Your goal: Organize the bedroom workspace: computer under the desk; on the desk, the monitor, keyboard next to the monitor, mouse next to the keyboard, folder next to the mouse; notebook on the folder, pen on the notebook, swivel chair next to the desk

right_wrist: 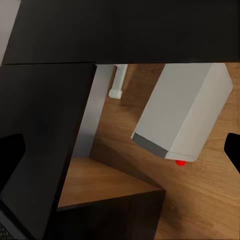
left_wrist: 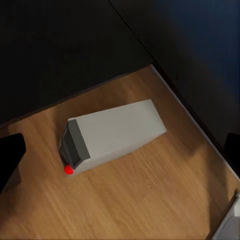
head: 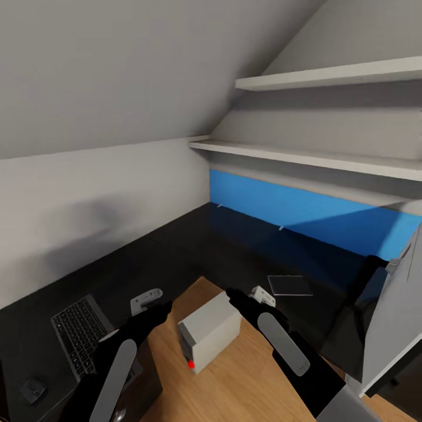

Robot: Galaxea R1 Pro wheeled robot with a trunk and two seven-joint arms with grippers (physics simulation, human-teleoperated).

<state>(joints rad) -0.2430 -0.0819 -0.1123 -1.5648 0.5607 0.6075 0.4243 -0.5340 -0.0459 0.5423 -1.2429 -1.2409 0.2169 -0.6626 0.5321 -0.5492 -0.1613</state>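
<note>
You're hovering both arms over the computer (head: 210, 337) on the floor by the desk (head: 176, 246); left gripper (left_wrist: 120, 150) and right gripper (right_wrist: 122, 150) jaws are spread wide, empty. Brace both sides evenly before pushing it under.

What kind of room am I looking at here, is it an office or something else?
Most likely a home workspace tucked under a sloped ceiling. A glossy black desk with a blue back panel wraps the corner, a keyboard lies on it, and a grey computer tower stands on the wood floor.

Computer (head: 210, 335) light grey, red light; desk (head: 176, 246) glossy black.
</note>
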